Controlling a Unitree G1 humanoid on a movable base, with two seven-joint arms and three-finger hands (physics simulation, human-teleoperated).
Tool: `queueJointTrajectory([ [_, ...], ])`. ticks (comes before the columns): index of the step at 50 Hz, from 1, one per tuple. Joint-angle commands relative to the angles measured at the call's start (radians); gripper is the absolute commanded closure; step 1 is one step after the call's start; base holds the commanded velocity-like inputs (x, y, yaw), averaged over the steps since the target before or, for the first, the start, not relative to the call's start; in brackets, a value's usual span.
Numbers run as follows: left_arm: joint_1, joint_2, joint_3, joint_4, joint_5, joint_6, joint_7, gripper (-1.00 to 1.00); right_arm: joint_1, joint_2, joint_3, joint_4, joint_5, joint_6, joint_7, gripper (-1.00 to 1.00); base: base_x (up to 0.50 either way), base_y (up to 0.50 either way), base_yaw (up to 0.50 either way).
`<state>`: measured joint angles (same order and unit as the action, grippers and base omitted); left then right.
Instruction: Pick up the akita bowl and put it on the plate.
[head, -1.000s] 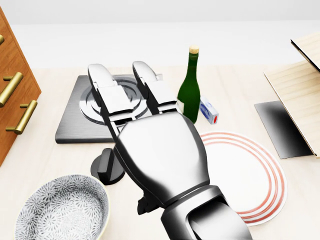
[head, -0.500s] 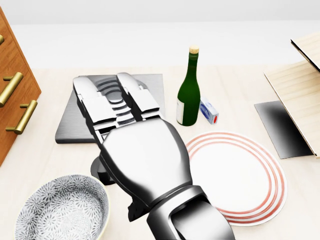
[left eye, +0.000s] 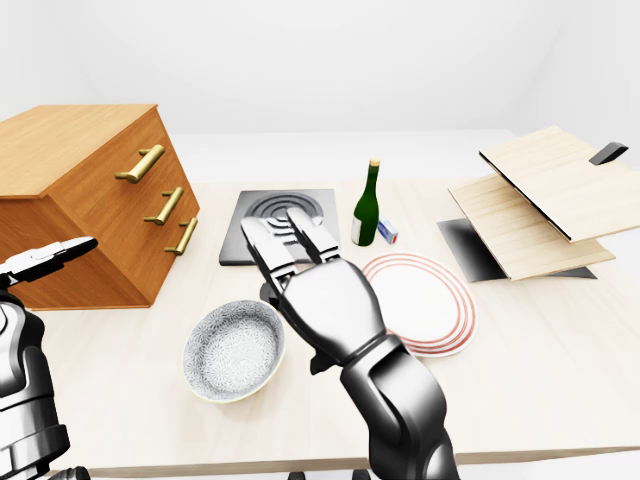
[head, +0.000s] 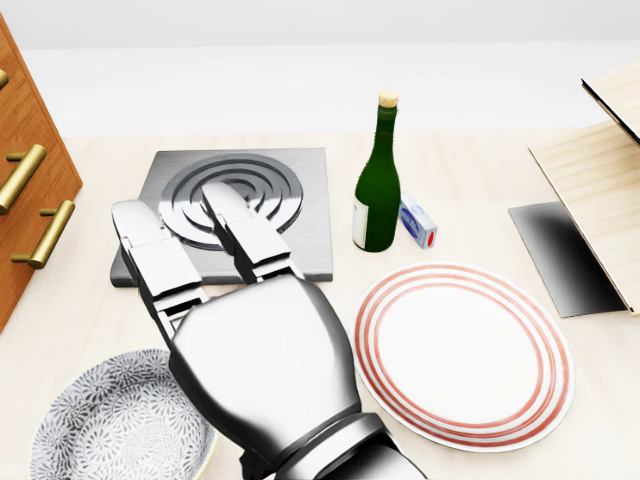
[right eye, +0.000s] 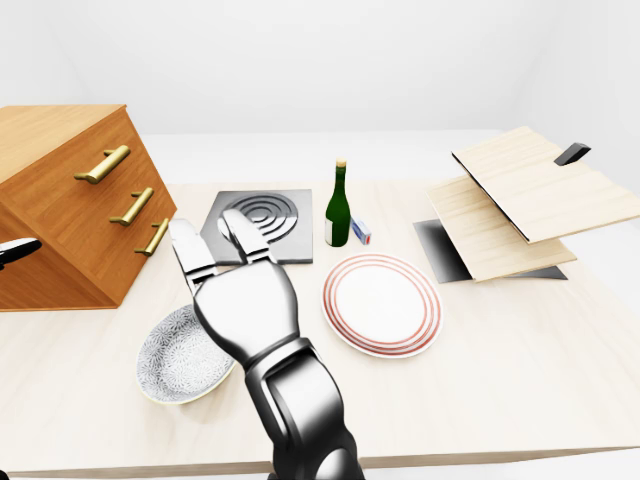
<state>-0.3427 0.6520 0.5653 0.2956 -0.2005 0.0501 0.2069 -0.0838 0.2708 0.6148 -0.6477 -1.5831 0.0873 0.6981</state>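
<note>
The akita bowl (head: 105, 430), white with a grey speckled pattern inside, sits upright at the bottom left of the head view. The white plate (head: 465, 355) with red rings lies to its right on the table. My chrome right hand (head: 175, 212) hovers between them with its palm over the bowl's right rim. Its fingers are stretched out flat toward the hotplate, open, and hold nothing. My left hand (left eye: 50, 260) is at the far left edge of the left-eye view beside the wooden cabinet. It is open, empty and far from the bowl.
A wooden drawer cabinet (left eye: 95, 200) stands at the left. A grey hotplate (head: 240, 200), a green bottle (head: 378, 185) and a small box (head: 418, 222) lie above the plate. Tilted wooden boards (left eye: 540, 195) and a black mat (head: 560, 255) are at the right.
My right hand has slid left and down in the head view, uncovering the plate and bottle, and now hangs over the bowl's right rim. The bowl and plate have not moved.
</note>
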Motion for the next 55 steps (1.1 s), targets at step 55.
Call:
queueJointTrajectory([
  [55,-0.005,-0.002,-0.007,0.009,-0.003,-0.006,-0.006,-1.00,0.050,-0.009,0.118,0.172,-0.006,0.000,0.000,-1.00,0.00,0.00,0.00],
])
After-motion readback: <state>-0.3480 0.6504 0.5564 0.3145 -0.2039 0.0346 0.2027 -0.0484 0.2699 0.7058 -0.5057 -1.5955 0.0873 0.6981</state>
